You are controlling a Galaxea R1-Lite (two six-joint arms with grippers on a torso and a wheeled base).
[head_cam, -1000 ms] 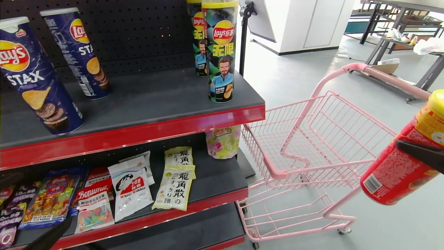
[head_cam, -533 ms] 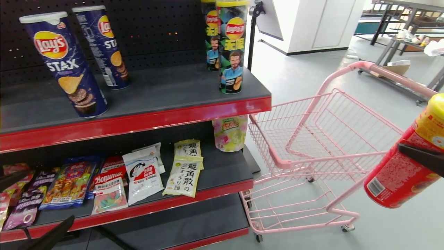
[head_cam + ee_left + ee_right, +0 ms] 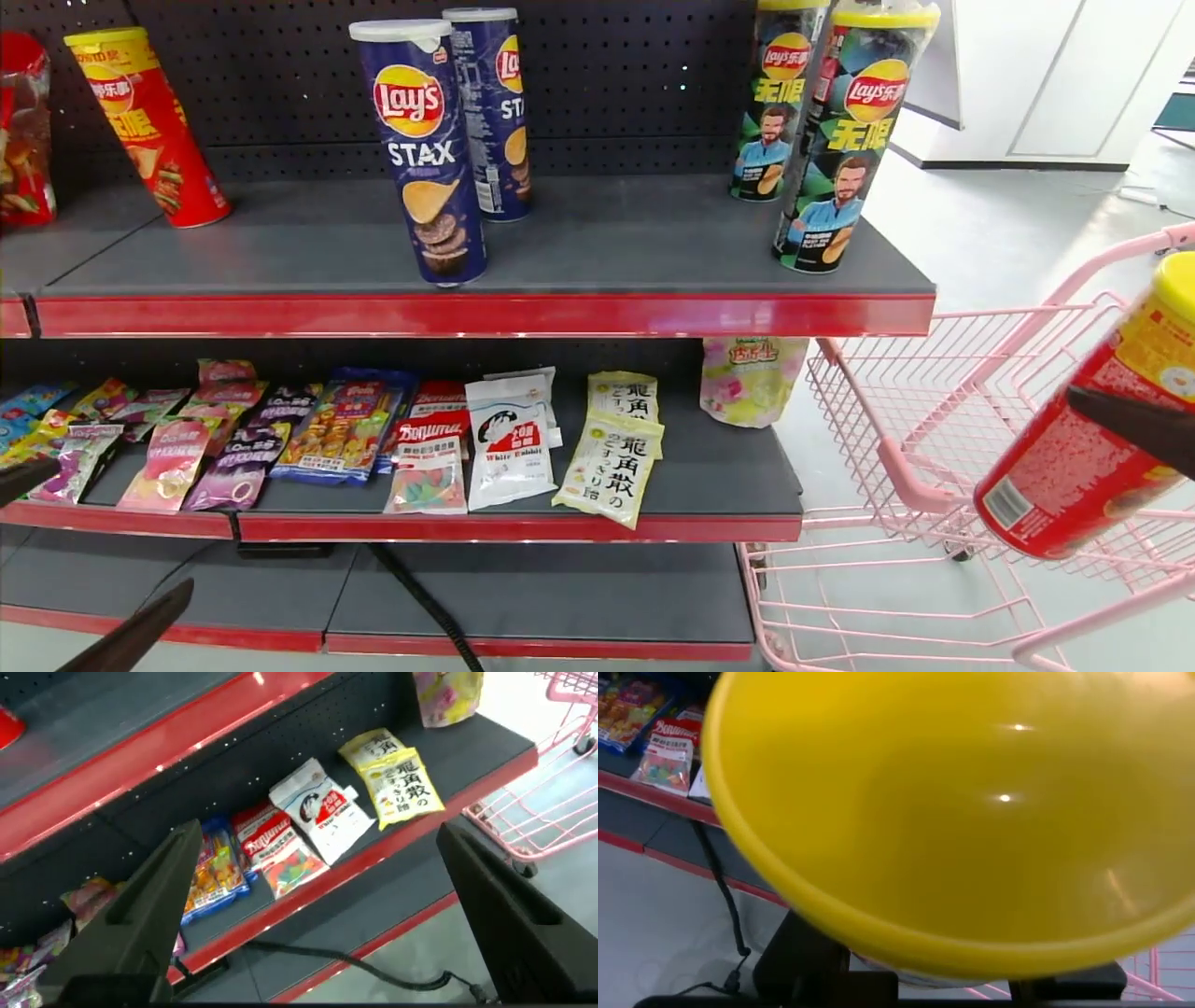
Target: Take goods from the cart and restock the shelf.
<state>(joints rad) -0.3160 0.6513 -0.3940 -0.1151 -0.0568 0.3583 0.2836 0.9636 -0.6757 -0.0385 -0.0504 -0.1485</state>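
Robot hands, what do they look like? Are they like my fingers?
Not much like yours. The left gripper has two flat black fingers, broad at the base and narrowing to blunt tips. They are plain and matte, with no markings. The right gripper has a black finger of the same flat, tapering shape.

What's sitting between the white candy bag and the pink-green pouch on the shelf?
Two overlapping yellow packets lie between the white bag and the pouch, seen in the head view.

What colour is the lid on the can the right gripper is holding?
Yellow. The lid of the red can shows best in the right wrist view.
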